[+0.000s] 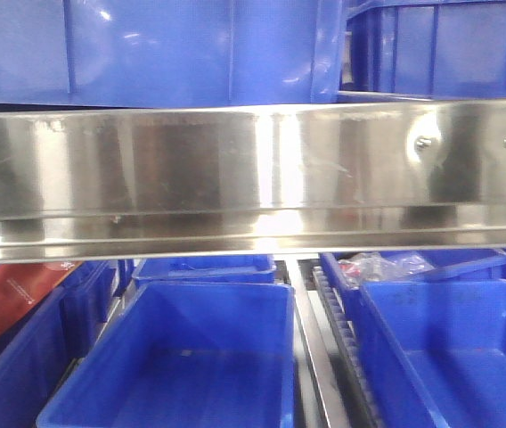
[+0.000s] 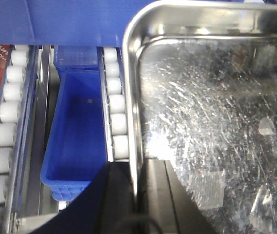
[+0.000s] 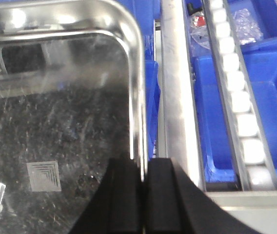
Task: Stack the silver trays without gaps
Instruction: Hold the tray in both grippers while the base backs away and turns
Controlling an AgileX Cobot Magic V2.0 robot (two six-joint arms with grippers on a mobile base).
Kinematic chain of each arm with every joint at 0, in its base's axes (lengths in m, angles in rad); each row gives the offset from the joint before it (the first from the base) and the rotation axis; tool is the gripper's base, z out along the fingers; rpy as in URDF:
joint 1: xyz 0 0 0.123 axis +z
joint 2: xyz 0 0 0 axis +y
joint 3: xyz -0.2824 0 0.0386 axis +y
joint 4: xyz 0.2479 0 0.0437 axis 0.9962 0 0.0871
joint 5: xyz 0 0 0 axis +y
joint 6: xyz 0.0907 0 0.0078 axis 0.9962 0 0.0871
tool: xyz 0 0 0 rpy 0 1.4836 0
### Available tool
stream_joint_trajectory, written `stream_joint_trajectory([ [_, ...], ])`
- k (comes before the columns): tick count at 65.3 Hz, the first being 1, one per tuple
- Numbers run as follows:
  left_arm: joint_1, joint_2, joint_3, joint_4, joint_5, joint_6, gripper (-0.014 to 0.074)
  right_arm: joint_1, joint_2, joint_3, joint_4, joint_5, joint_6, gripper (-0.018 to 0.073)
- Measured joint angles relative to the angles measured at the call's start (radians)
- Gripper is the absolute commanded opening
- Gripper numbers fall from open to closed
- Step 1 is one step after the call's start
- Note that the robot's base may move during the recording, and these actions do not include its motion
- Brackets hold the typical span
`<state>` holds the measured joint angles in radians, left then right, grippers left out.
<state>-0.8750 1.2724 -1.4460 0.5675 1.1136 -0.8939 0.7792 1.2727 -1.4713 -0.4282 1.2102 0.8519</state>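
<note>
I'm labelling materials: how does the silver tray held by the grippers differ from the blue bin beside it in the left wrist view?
The silver tray is shiny scratched metal; the blue bin is dull plastic. The tray is shallow, the bin deep. The left gripper and right gripper clamp the tray's rim; the bin sits ungripped between roller tracks. Both are rectangular and open-topped.

Looks like a warehouse picking rack: blue bins (image 1: 217, 312) above and below a steel shelf rail (image 1: 253, 169), roller tracks (image 3: 236, 97) below it too.
</note>
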Motion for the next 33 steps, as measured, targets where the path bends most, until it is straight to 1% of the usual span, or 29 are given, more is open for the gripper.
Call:
stream_joint_trajectory([
  [33,0.0,0.0,0.0,0.003,-0.002,0.0,-0.0016,0.0,0.0,0.0,0.0,0.0,0.0,-0.0078],
])
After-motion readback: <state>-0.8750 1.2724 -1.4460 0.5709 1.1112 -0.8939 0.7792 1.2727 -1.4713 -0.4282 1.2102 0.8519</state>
